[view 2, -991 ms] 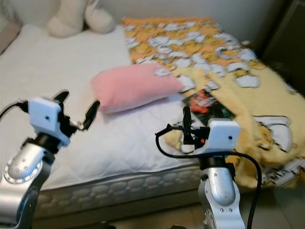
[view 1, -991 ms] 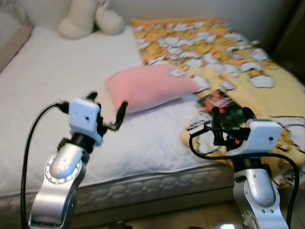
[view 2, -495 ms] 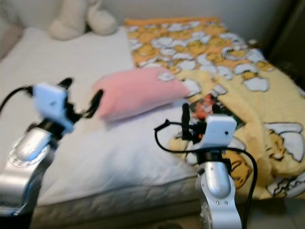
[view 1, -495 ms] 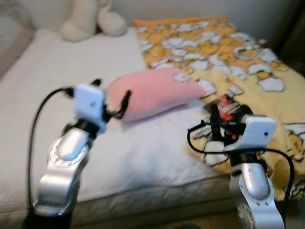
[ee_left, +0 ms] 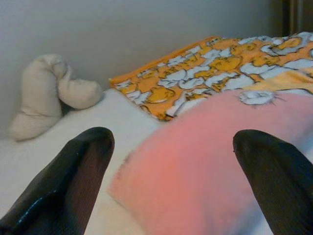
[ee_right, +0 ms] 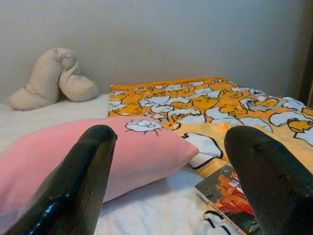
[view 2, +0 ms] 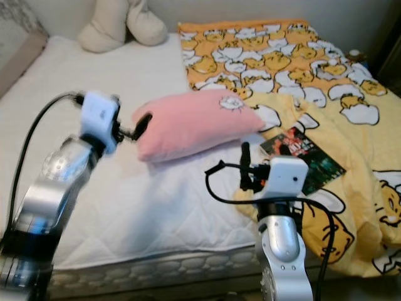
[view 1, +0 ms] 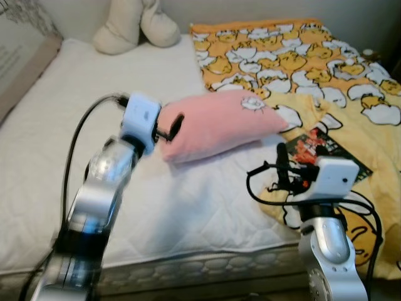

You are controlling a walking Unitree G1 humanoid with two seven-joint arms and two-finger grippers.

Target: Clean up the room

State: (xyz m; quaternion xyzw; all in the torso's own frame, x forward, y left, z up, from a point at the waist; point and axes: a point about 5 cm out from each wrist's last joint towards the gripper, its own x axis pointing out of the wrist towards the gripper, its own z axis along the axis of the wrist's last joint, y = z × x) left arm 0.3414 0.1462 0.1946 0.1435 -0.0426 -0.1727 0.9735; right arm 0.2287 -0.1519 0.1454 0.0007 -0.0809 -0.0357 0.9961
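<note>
Since 1 s ago the left gripper point(view 1: 168, 127) has reached fwd; its tips now sit at the near end of the pink pillow point(view 1: 219, 122), fingers spread wide w/ nothing held. Right gripper point(ee_right: 171, 171) hovers spread wide too, empty; book point(view 2: 301, 150) just ahead of it on the yellow blanket point(view 2: 326, 81). Risk: soft pillow may squash & slip out if only the edge gets pinched.

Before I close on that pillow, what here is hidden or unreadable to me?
- Pink pillow: its near-left end sits behind the left claw in the eye views, so contact is unclear.
- Book: cover text too small and blurred; the right claw covers its near corner.
- Cream plush toy: cut off by the top edge.
- Yellow patterned blanket: runs past the right edge.
</note>
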